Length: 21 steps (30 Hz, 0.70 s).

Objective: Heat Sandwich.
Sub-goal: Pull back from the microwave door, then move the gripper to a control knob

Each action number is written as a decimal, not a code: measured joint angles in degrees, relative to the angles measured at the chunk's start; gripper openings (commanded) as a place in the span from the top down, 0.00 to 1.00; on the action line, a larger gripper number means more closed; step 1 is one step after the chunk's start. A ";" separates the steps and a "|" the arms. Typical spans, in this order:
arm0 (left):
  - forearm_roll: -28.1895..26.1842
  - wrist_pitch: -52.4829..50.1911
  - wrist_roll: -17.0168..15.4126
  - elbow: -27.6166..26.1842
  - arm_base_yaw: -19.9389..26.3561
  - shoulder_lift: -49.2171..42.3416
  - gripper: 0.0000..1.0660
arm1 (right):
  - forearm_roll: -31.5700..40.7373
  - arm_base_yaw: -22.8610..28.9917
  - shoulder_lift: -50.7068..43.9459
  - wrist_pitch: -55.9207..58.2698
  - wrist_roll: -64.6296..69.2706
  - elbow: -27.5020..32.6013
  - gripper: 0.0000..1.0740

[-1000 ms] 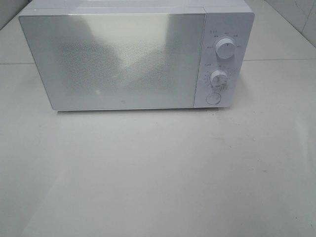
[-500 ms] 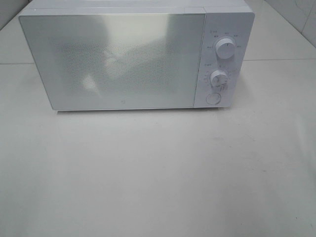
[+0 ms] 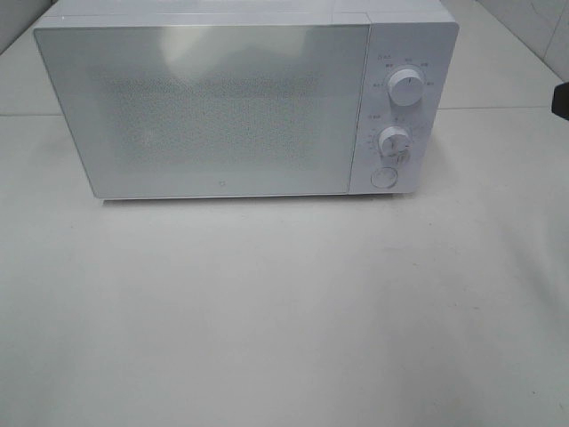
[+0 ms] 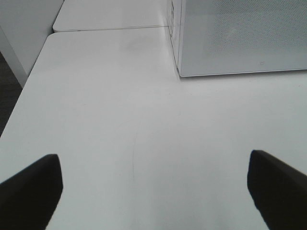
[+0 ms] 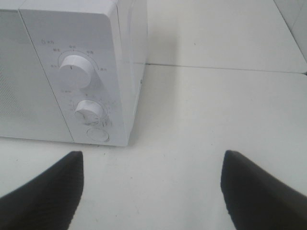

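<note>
The door of the microwave is milky, so its inside cannot be seen. The little marks round its knobs are too small to read. Right of the microwave, a dark thing is cut off by the edge.

R arm now pokes in at edge; mw door reflection faded.

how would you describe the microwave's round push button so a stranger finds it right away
A boxy white microwave oven stands on the white table. Down the narrow panel right of its door sit two protruding white dials. The flat white round button is lowest, with no scale marks around it.
</note>
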 measured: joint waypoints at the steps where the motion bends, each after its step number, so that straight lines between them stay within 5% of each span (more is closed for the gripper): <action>1: 0.00 0.00 0.00 0.00 0.00 0.00 0.06 | 0.00 0.00 1.03 -1.78 0.00 0.06 0.29; 15: 0.00 0.00 0.00 0.00 0.00 0.00 0.06 | 0.46 0.00 13.46 -31.91 -0.06 8.02 0.29; 21: 0.00 0.00 0.00 0.00 0.00 0.00 0.06 | 12.03 4.98 19.54 -44.69 -7.56 12.26 0.29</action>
